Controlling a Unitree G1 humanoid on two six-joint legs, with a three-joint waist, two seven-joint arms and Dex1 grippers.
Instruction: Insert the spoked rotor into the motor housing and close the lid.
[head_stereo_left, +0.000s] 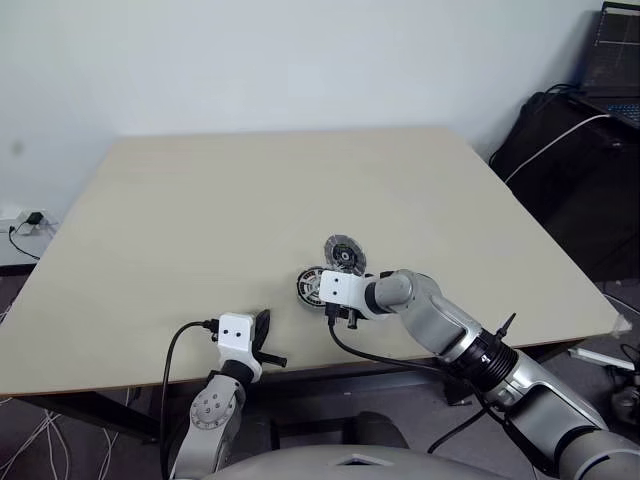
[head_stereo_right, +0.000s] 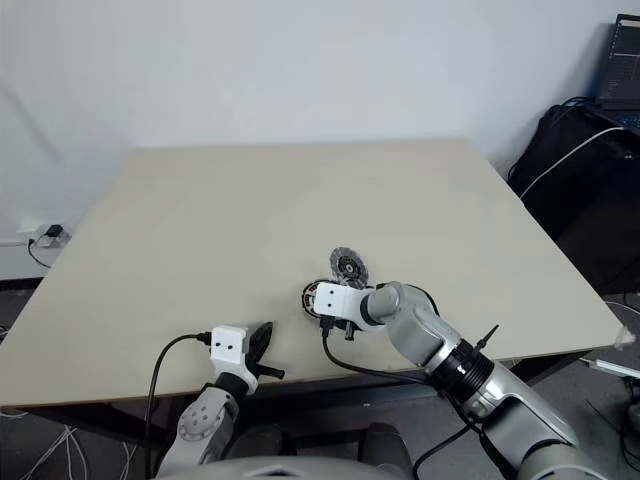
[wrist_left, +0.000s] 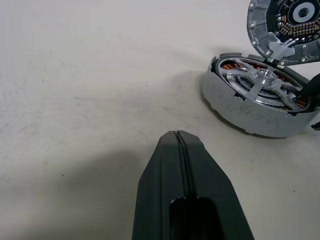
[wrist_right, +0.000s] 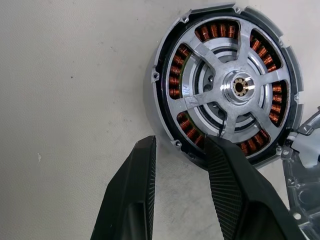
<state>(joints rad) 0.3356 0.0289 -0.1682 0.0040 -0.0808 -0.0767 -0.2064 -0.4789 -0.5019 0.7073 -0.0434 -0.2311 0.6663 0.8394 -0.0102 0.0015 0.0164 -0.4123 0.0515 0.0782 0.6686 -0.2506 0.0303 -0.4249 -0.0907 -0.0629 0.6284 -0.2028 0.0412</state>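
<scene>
While your left gripper (wrist_left: 181, 137) rests low over the near edge of the pale wooden table (head_stereo_left: 200, 220) with its two black fingers pressed flat together on nothing, your right gripper (wrist_right: 181, 150) is down at the motor housing (wrist_right: 227, 85). Its fingers stand partly apart with the housing's near rim and bare tabletop in the gap; one finger (wrist_right: 235, 180) overlaps the housing's rim, the other (wrist_right: 132, 185) sits just beside the housing. You cannot tell from these views whether the finger actually presses on the rim.

You can see the spoked rotor (wrist_right: 239, 87) already seated inside the housing: its silver spokes fan out from a small central hub, and copper windings show through the gaps between them. The housing lies flat on the table, near the front edge and a little right of centre.

The lid (head_stereo_left: 345, 254) sits just behind the housing, touching it at a hinge-like bracket, and in the left wrist view it stands tilted up and open, its ribbed rim and dark centre facing you.

At the far right, a laptop (head_stereo_left: 612, 60) rests on dark bags beside the table.
</scene>
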